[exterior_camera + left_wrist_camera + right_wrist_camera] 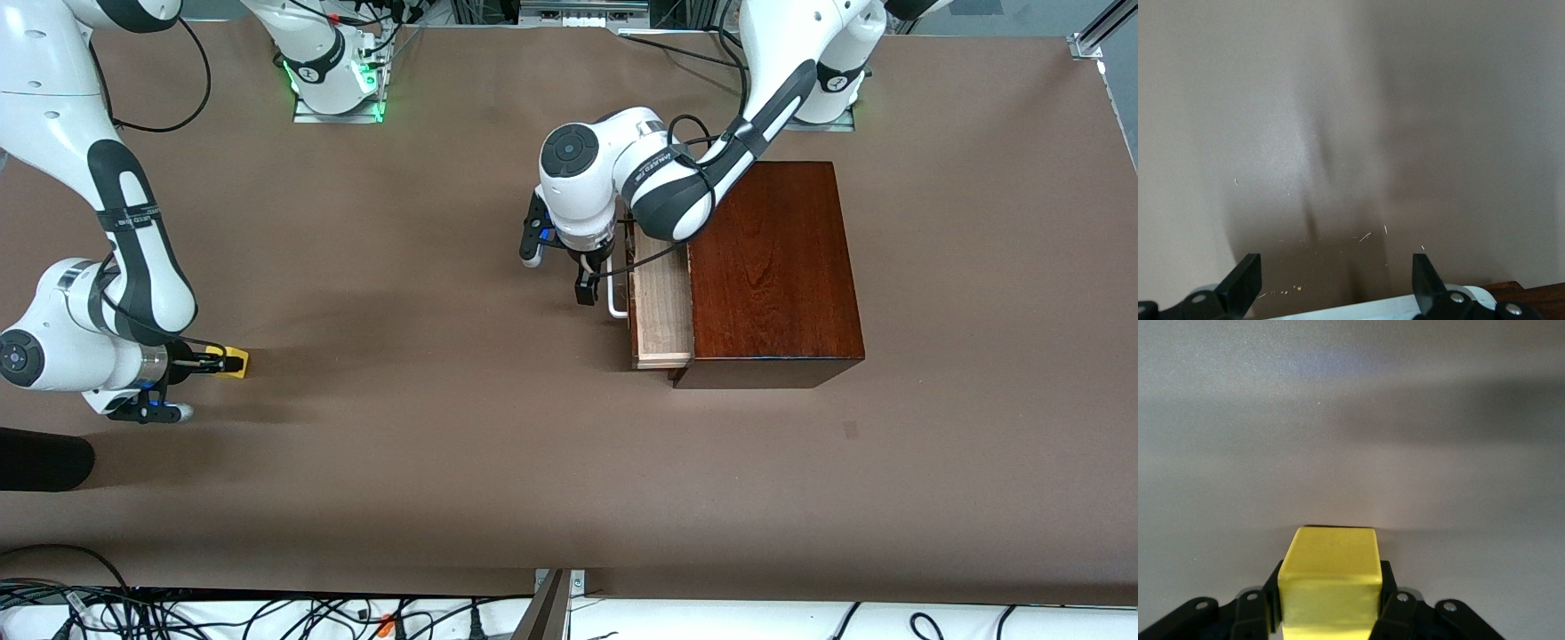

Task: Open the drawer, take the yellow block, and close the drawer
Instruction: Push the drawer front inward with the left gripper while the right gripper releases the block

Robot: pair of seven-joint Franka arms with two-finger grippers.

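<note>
The dark reddish-brown wooden box (773, 267) stands toward the left arm's end of the table. Its drawer (662, 307) is pulled partly out and shows a pale wood interior, with the white bar handle (616, 308) on its front. My left gripper (558, 265) is open and empty just in front of the handle, not touching it; its wrist view shows its spread fingers (1245, 280) over bare table. My right gripper (213, 363) is opening around the yellow block (236, 362) low over the table at the right arm's end. The block also shows in the right wrist view (1331, 577).
A black rounded object (44, 458) lies at the table's edge near the right arm, nearer the front camera. Cables (267, 613) run along the table's near edge. A corner of the box (1531, 291) shows in the left wrist view.
</note>
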